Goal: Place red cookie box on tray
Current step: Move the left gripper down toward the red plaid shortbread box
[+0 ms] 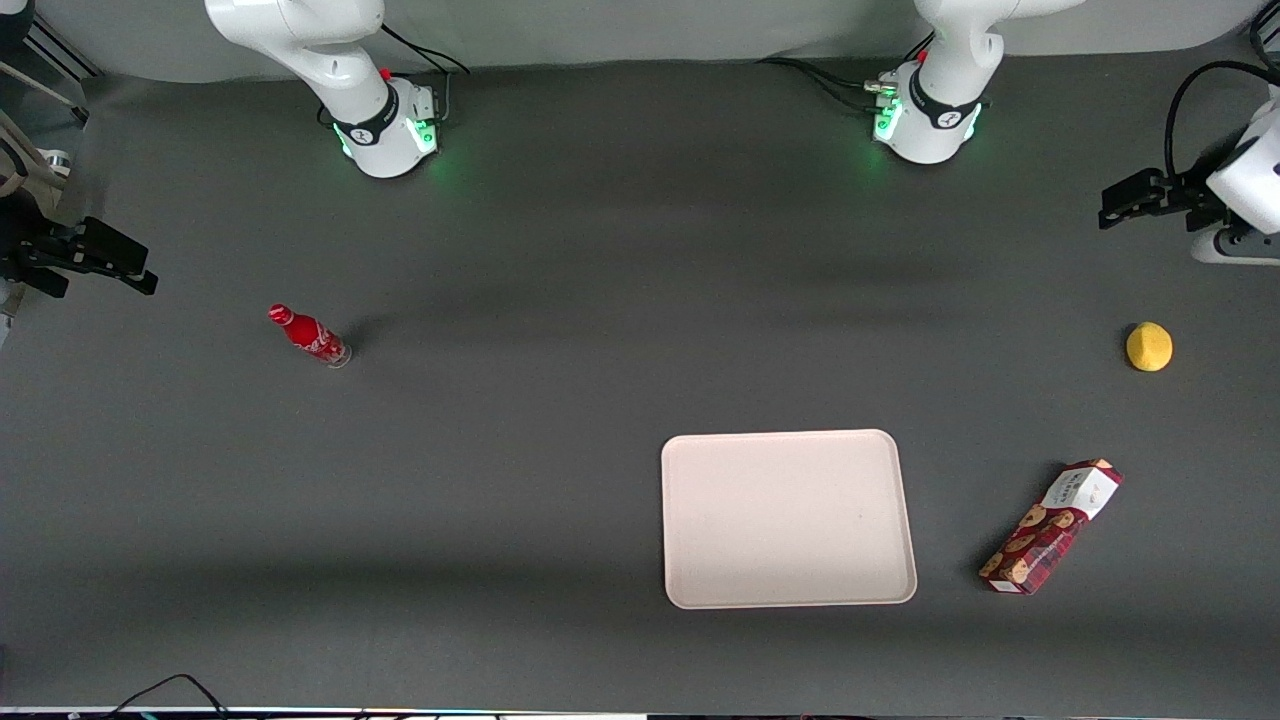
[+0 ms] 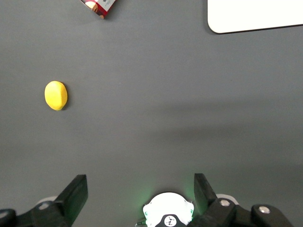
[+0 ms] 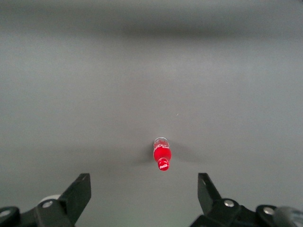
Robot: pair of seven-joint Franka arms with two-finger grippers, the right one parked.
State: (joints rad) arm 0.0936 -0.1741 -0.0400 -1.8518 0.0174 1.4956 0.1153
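Dark grey table [image 1: 560, 420], four things spread across it.
Toward the parked arm's end stands a small red bottle [image 1: 309, 336]; then the empty tray [image 1: 788, 519], the red cookie box [image 1: 1050, 527] lying beside it, apparently flat, a yellow fruit [image 1: 1149, 347] farther back, and the end effector [image 1: 1125, 201] aloft, fingers [image 2: 75, 194] apart, holding nothing.

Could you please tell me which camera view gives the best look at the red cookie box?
The front view: the whole red cookie box lies on the table beside the tray, with its cookie print and white label visible. The left wrist view, above the open gripper, catches only one corner of it. The right wrist view does not show it.
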